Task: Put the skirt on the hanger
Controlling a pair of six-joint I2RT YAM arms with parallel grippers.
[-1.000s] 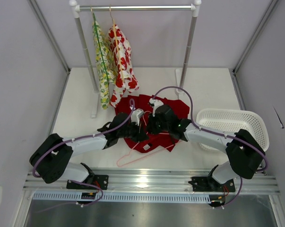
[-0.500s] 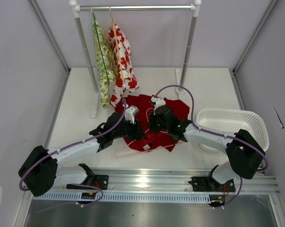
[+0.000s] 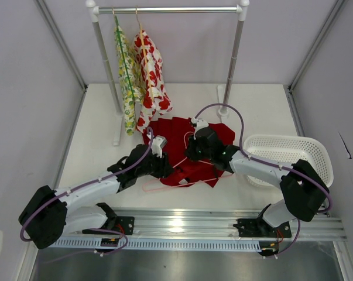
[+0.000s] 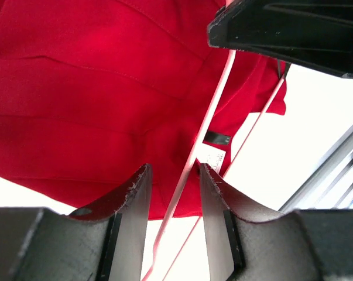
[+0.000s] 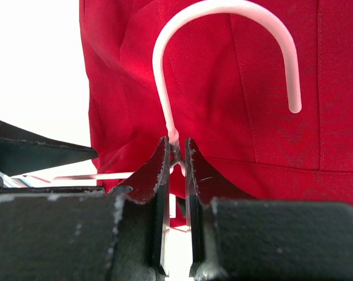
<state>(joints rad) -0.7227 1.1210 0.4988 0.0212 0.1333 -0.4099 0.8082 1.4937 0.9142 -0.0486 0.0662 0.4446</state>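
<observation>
R hand (image 5: 177, 146) pinches hanger (image 4: 212, 105) neck just below hook. L hand (image 4: 173, 170) is spread, wire btwn fingers, not gripping. Skirt (image 3: 176, 132) lies mid-frame on the surface (image 3: 252, 105), under hanger. Step: threading, prob. Next: L closes on hanger wire.

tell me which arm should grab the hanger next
Left: the left pincer is open right around the wire, while the right pincer is clamped on the pink hanger at its neck.
</observation>
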